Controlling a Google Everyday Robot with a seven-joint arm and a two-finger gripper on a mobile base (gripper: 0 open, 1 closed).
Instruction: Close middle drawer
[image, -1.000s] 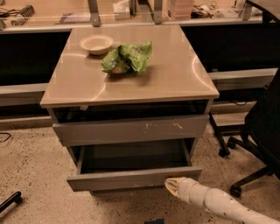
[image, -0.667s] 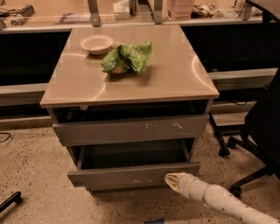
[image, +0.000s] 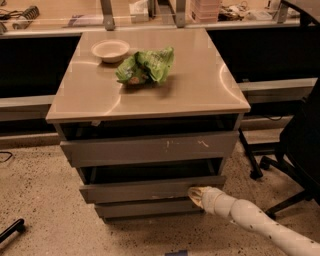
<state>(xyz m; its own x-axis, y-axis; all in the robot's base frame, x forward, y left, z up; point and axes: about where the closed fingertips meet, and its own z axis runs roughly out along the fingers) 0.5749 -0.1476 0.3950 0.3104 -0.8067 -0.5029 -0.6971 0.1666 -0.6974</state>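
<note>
The middle drawer (image: 145, 190) has a plain flat grey front and stands slightly pulled out, with a thin strip of its dark interior (image: 150, 172) showing above it. My gripper (image: 195, 196) is at the right end of that front, its pale tip touching it. The white arm (image: 250, 217) reaches in from the lower right. Above is the taller scratched drawer front (image: 150, 148). Below is the narrow lowest front (image: 145, 208).
The beige cabinet top (image: 200, 85) carries a white bowl (image: 110, 50) and a crumpled green bag (image: 146, 66). A black office chair (image: 300, 145) stands close on the right, its base on the speckled floor. A dark object (image: 12, 231) lies on the floor at lower left.
The middle drawer has slid inward, so much less of its dark interior shows. My gripper has moved forward toward the cabinet with it.
</note>
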